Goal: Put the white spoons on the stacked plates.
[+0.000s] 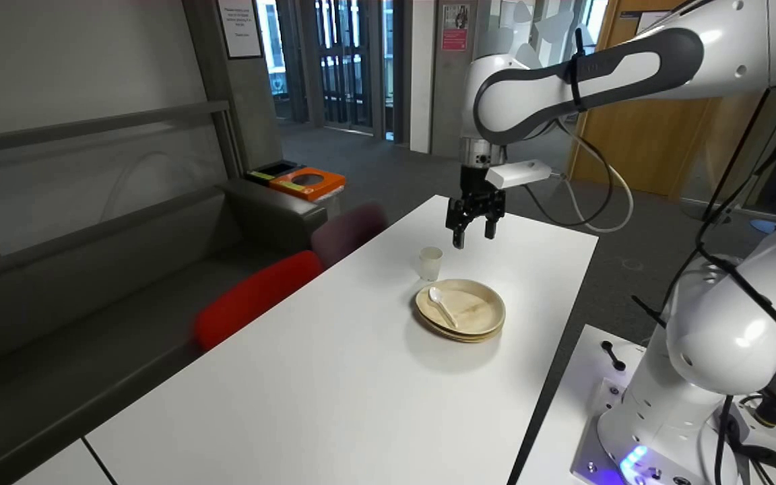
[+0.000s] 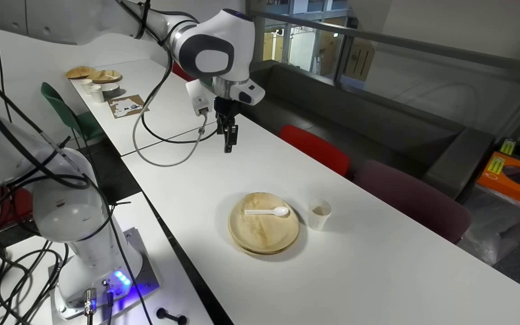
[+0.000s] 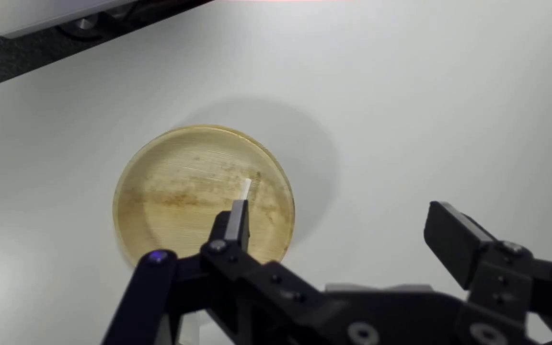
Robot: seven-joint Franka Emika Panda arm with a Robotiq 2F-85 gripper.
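One white spoon lies on the stacked plates. The spoon shows in both exterior views (image 1: 443, 308) (image 2: 266, 211); in the wrist view only its handle end (image 3: 246, 189) shows, the rest hidden behind a finger. The light wooden plates (image 1: 479, 315) (image 2: 262, 237) stand stacked on the white table and also show in the wrist view (image 3: 170, 177). My gripper (image 1: 474, 237) (image 2: 229, 143) is raised well above the table, apart from plates and spoon. In the wrist view its fingers (image 3: 338, 215) are wide apart with nothing between them.
A pale cup (image 1: 430, 264) (image 2: 319, 215) stands close beside the plates. A red chair (image 1: 256, 296) and a maroon chair (image 2: 411, 201) stand along the table's side. Farther plates (image 2: 105, 76), cups (image 2: 95, 94) and a flat brown board (image 2: 127, 106) lie on a distant table.
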